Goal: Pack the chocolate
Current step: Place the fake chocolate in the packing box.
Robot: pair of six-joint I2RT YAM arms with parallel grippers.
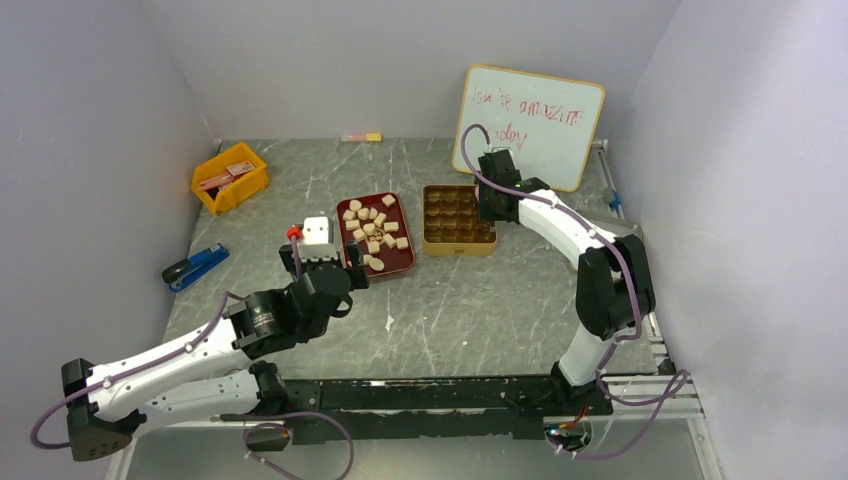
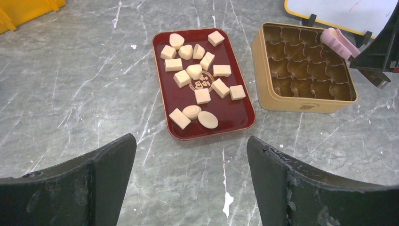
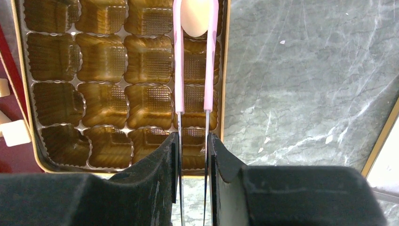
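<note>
Several pale tan chocolate pieces [image 1: 372,232] lie on a dark red tray [image 1: 397,264], also seen in the left wrist view [image 2: 202,96]. My left gripper [image 1: 352,268] is open and empty just before the tray's near edge [image 2: 230,115], fingers wide apart [image 2: 191,155]. A gold tin [image 1: 458,249] with empty moulded cells stands right of the tray [image 2: 301,104]. My right gripper [image 1: 495,185] is shut on pink tongs [image 3: 179,70], which pinch one oval chocolate [image 3: 194,19] over the tin's right column of cells [image 3: 141,101]. The tongs also show in the left wrist view [image 2: 339,41].
A yellow bin [image 1: 230,178] stands at the back left and a blue tool [image 1: 195,266] lies at the left edge. A whiteboard [image 1: 530,125] leans behind the tin. A small pink and yellow stick [image 1: 361,137] lies by the back wall. Walls enclose three sides.
</note>
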